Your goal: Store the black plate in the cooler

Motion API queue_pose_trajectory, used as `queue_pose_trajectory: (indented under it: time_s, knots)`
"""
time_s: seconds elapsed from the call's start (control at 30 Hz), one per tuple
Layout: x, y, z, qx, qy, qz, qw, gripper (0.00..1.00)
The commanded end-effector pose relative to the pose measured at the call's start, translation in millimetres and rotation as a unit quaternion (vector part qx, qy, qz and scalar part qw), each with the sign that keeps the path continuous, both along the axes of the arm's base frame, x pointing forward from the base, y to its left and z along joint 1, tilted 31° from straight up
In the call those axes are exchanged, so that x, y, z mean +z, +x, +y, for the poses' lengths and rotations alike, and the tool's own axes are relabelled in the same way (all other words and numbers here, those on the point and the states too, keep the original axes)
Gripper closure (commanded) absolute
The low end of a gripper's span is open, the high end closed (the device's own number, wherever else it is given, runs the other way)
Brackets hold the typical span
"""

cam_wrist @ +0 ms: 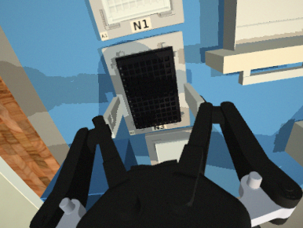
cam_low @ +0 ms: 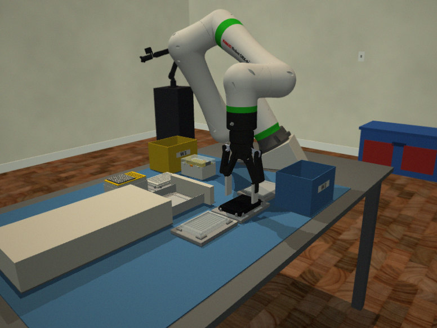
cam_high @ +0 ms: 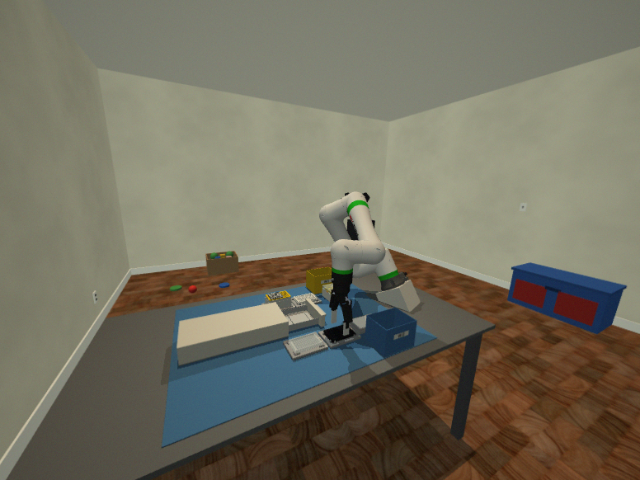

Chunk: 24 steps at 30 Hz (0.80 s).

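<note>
A: How far along was the task judged to be?

B: Early. The black plate (cam_wrist: 149, 87) was seen lying flat in nest N3 (cam_wrist: 182, 59), without a lid. The claw (cam_low: 240, 193) was held partly open and empty, 1 finger on each side of the plate, neither seen touching. The cooler's drawer (cam_low: 183, 198) was seen pulled out toward the arm's base. Gripping, carrying, seating and shutting were all judged still to be done.

A: What was counted on the bench (cam_low: 356, 169)?

B: 1 arm, 1 cooler (cam_low: 81, 222), 2 bins, namely 1 yellow (cam_low: 169, 155) and 1 blue (cam_low: 303, 187), 1 clear plate (cam_low: 204, 222) in nest N1, and 1 tip box (cam_low: 198, 165).
</note>
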<state>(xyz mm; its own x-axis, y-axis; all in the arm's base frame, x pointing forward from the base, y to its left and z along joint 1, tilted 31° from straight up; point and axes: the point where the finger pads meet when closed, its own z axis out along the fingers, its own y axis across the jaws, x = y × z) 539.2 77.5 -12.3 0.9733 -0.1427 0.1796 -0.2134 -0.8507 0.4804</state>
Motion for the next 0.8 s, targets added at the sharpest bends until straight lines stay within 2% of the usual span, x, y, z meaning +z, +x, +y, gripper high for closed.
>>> queue_pose_trajectory:
  time_s: [0.0, 0.3, 0.77]
  knots:
    - [-4.1, 1, -2, 0.000, 0.000, 0.000, 1.000, 0.34]
    - [-6.4, 1, -4, 0.000, 0.000, 0.000, 1.000, 0.34]
    - [-22.4, 2, -13, 0.000, 0.000, 0.000, 1.000, 0.34]
